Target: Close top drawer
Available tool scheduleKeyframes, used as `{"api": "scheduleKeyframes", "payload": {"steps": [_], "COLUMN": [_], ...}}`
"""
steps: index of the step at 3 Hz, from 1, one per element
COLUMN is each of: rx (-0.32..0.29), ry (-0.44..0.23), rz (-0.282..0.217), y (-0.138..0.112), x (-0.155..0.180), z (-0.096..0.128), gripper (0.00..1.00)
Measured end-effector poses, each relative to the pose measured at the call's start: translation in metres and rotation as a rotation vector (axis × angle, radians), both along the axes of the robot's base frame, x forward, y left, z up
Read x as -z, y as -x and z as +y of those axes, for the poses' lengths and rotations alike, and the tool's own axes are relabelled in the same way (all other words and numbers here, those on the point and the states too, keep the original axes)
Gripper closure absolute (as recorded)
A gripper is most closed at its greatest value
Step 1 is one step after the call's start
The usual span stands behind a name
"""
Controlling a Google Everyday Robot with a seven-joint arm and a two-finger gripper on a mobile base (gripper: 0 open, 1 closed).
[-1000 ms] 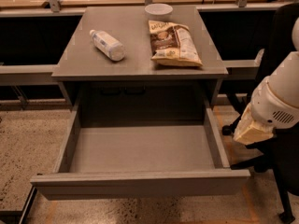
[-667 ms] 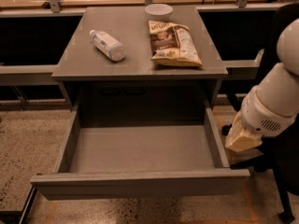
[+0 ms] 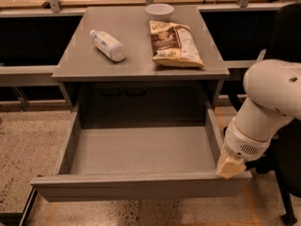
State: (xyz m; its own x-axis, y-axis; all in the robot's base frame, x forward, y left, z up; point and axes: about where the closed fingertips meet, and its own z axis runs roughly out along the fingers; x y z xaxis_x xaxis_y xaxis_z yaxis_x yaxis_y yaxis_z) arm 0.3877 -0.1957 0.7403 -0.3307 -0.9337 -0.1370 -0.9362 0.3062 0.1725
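Speckled stone floor [image 3: 23, 145] fills the lower left of my view, beside a gray cabinet [image 3: 141, 62] in the middle of the frame. Toward the left of its top, a white bottle [image 3: 108, 45] lies on its side. Below, the top drawer [image 3: 141, 188] stands pulled far out toward the bottom of the frame, with its flat front panel spanning the lower centre. Further right on the cabinet top I see a small white bowl [image 3: 159, 11] at the back edge and a snack bag [image 3: 175, 44] lying flat just in front of it. At the lower right, the gripper [image 3: 230, 166] sits at the right end of the drawer's front panel. It is pressed together. The white arm [image 3: 270, 98] rises from it toward the right edge.
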Motion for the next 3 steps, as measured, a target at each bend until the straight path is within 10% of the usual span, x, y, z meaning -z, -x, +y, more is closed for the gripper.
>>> {"api": "scheduleKeyframes", "payload": {"steps": [3], "rx": [0.016], "ry": [0.06], "rz": [0.183], "y": [0.027], "x": [0.062], "z": [-0.008], "gripper": [1.0]}}
